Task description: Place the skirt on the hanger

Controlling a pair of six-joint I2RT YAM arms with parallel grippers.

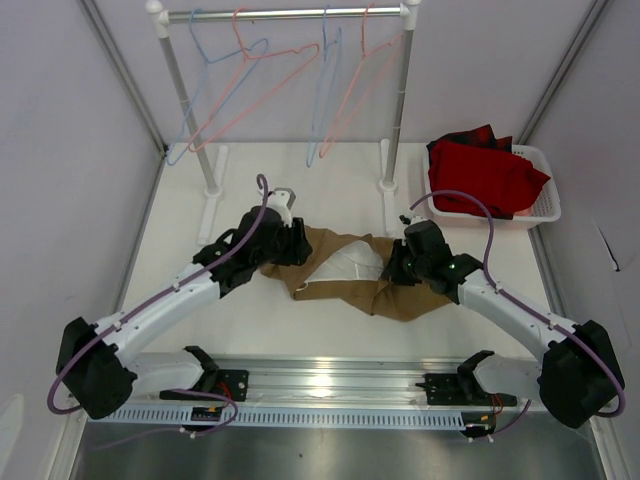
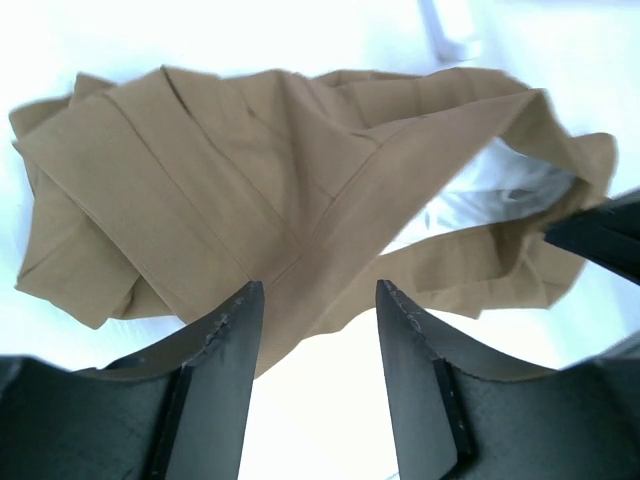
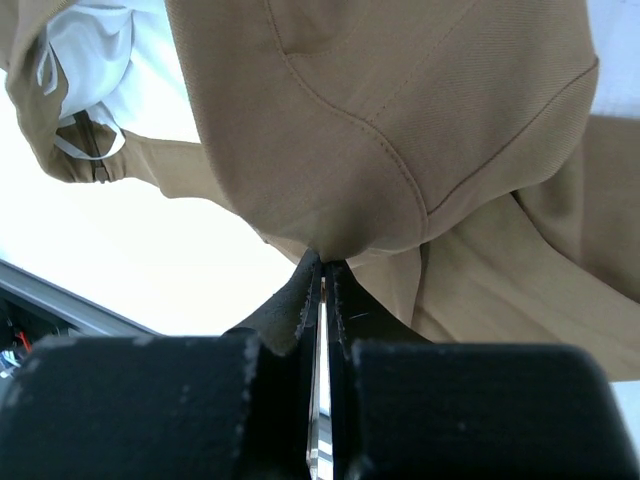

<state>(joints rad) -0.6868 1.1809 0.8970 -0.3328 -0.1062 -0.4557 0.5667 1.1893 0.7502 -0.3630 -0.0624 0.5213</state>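
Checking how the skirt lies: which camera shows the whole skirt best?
Top external: the skirt lies spread out, pale lining showing, only its ends hidden. Left wrist shows most of it up close, beyond the open left hand. Right wrist shows a large part of it up close, with a fold pinched in the right hand.

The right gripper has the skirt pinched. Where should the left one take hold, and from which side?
Probably the folded tan corner of the skirt lying between the left gripper's open fingers, approached from above at the skirt's left end. The crease there gathers the cloth into a thin edge, and it lies opposite the right gripper's pinch.
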